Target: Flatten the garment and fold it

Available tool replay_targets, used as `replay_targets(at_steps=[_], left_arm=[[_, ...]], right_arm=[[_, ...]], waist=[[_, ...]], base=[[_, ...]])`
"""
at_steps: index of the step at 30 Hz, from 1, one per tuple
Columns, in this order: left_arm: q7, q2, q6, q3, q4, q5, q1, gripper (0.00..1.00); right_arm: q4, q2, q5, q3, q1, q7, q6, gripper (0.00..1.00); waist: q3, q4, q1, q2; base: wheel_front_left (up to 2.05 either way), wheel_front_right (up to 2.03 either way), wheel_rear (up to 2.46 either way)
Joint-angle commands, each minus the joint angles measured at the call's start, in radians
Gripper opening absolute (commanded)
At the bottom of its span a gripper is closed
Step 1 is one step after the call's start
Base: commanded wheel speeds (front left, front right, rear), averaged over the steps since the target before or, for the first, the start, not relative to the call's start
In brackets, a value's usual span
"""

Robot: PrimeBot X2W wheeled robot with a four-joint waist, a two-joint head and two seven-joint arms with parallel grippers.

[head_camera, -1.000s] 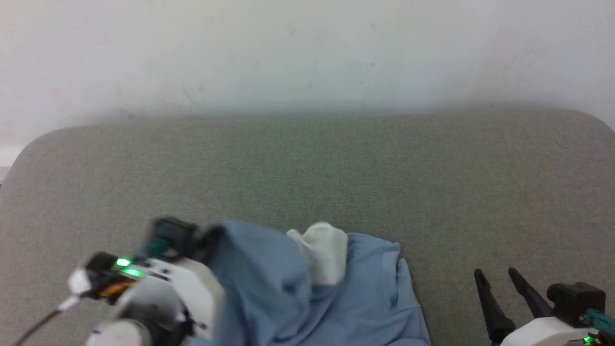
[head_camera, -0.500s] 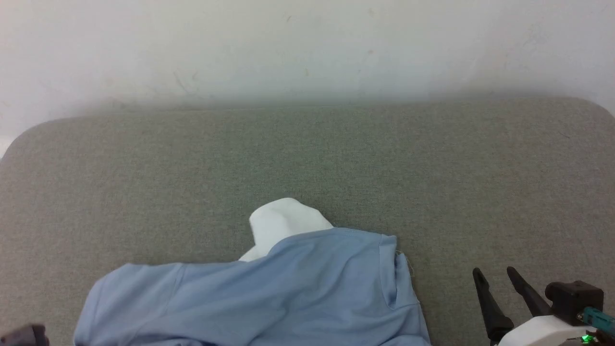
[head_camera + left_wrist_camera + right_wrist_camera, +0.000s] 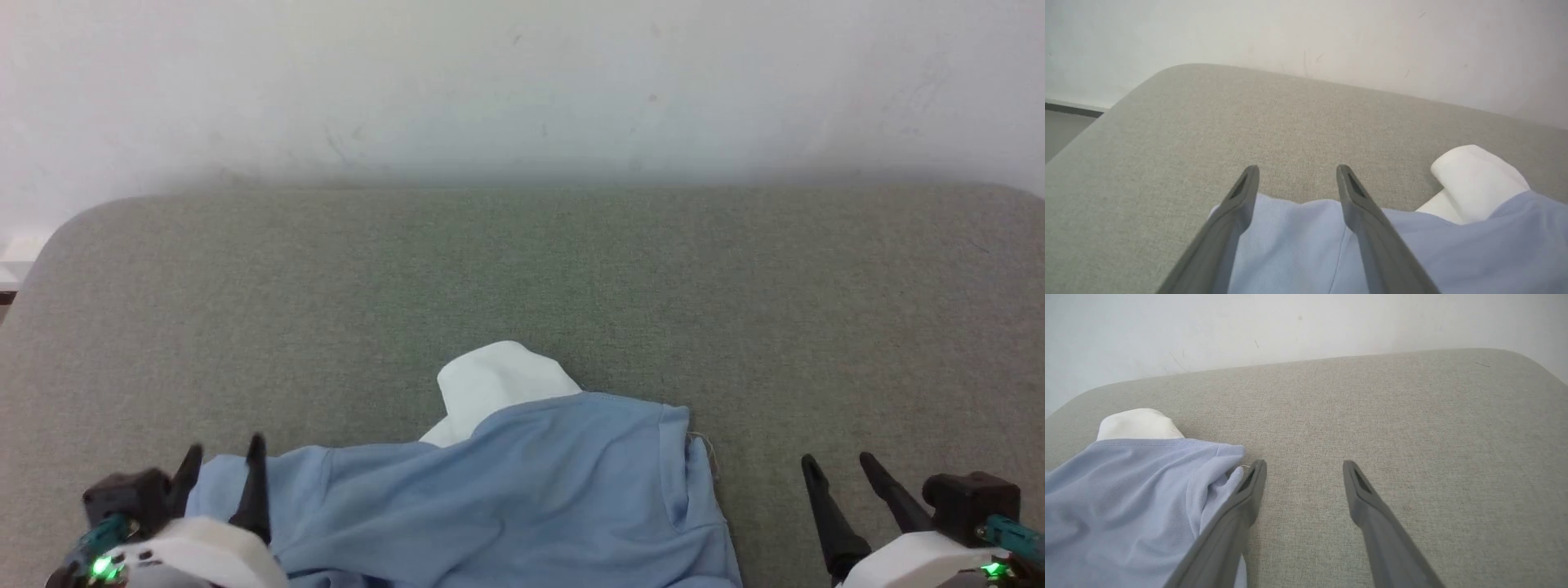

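The garment (image 3: 506, 498), a light-blue T-shirt, lies crumpled along the near edge of a grey pad (image 3: 522, 278) set against a pale wall (image 3: 522, 82), its lower part running out of the head view. Its long axis runs from the robot's left to its right. A white piece (image 3: 498, 384), perhaps cloth, pokes out from under its far edge.

The left gripper (image 3: 227, 445) hangs over the shirt's left end, fingers spread wide and holding nothing; in the left wrist view blue fabric lies under and between them. The right gripper (image 3: 835, 457), equally wide open and empty, stands just off the shirt's right edge, its inner finger close beside a bunched fold; whether they touch cannot be told. The left arm looks the better placed for a first grasp, while the right would have to move inward to reach cloth.

No brand, label or writing can be read on the shirt or elsewhere.
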Motion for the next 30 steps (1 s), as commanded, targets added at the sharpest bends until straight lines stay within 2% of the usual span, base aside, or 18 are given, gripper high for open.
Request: replay_targets(at_steps=[1,5,10,18,22,23,25,27,30], left_arm=[[-0.036,-0.004,-0.022,-0.02,-0.012,0.029,-0.031,1.0],[-0.136,-0.02,-0.063,-0.065,-0.035,0.079,-0.06,1.0],[-0.232,-0.056,-0.06,-0.097,-0.058,0.132,-0.038,1.0],[-0.265,-0.1,-0.068,-0.111,-0.045,0.17,-0.02,1.0],[-0.267,-0.113,-0.073,-0.115,-0.03,0.177,-0.025,1.0],[-0.267,-0.115,-0.074,-0.114,-0.027,0.178,-0.025,1.0],[-0.268,-0.119,-0.07,-0.111,-0.02,0.181,-0.022,1.0],[-0.269,-0.121,-0.068,-0.105,-0.018,0.181,-0.017,1.0],[-0.269,-0.124,-0.065,-0.098,-0.016,0.18,-0.011,1.0]], right_arm=[[-0.003,0.002,-0.01,0.007,-0.009,0.01,-0.001,1.0],[0.017,0.002,-0.009,0.04,-0.006,0.071,-0.001,1.0],[0.089,-0.027,0.037,0.105,-0.047,0.18,-0.001,1.0],[0.305,-0.116,0.113,0.225,-0.195,0.286,-0.001,1.0],[0.422,-0.141,0.162,0.287,-0.247,0.346,-0.001,1.0],[0.446,-0.144,0.179,0.304,-0.255,0.365,-0.001,0.62],[0.486,-0.154,0.234,0.355,-0.271,0.412,-0.001,0.0],[0.486,-0.162,0.259,0.373,-0.282,0.417,-0.001,0.0],[0.451,-0.189,0.246,0.343,-0.312,0.326,-0.001,0.0]], waist=[[-0.013,0.01,0.0,0.0],[-0.031,0.016,0.0,0.0],[-0.045,0.027,0.0,0.0],[-0.042,0.078,0.0,0.0],[-0.042,0.099,0.0,0.0],[-0.043,0.102,0.0,0.0],[-0.046,0.104,0.0,0.0],[-0.047,0.099,0.0,0.0],[-0.048,0.084,0.0,0.0]], base=[[0.0,0.0,0.0],[0.0,0.0,0.0],[0.0,0.0,0.0],[0.0,0.0,0.0],[0.0,0.0,0.0],[0.0,0.0,0.0],[0.0,0.0,0.0],[0.0,0.0,0.0],[0.0,0.0,0.0]])
